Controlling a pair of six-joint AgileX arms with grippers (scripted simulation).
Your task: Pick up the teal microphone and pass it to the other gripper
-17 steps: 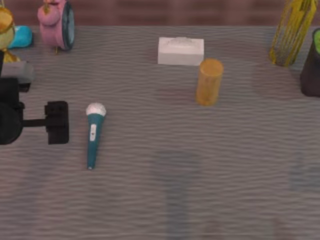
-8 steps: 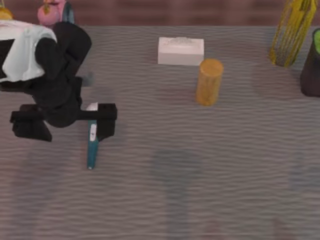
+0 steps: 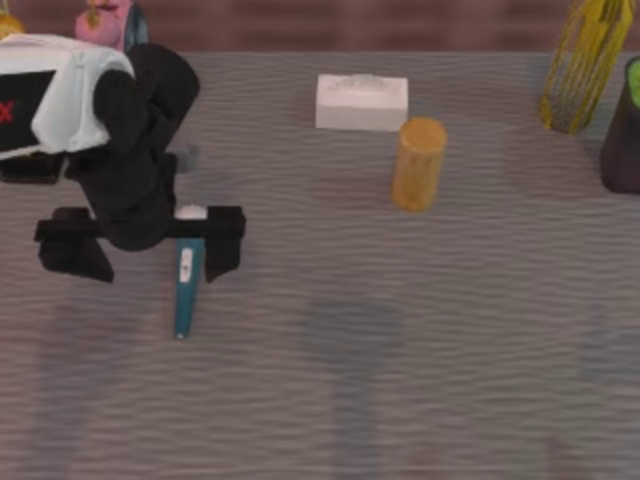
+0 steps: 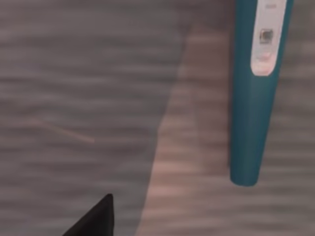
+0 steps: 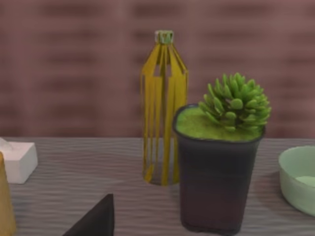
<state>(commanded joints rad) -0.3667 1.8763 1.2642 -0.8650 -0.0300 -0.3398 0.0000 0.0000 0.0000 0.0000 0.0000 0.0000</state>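
The teal microphone (image 3: 185,292) lies flat on the table at the left, with its white-grey head (image 3: 190,211) pointing to the back and mostly covered by my left arm. Over it hovers my left gripper (image 3: 148,258), open wide, and the handle sits between the fingers close to the right-hand one (image 3: 221,256). In the left wrist view the handle with its white switch patch (image 4: 256,98) shows beside one black fingertip (image 4: 101,216); the second finger is outside that picture. My right gripper is outside the top view; only one of its fingertips (image 5: 101,214) shows in its wrist view, far to one side with nothing held.
An orange cylinder (image 3: 418,163) and a white box (image 3: 362,101) stand at the back middle. A yellow bottle (image 3: 585,62) and a dark plant pot (image 3: 622,130) are at the back right, beside a pale green bowl (image 5: 300,179). A pink clock (image 3: 110,22) sits back left.
My left arm swung in from the table's left edge to above the microphone, then edged slightly right, covering less of the head. The microphone has not moved.
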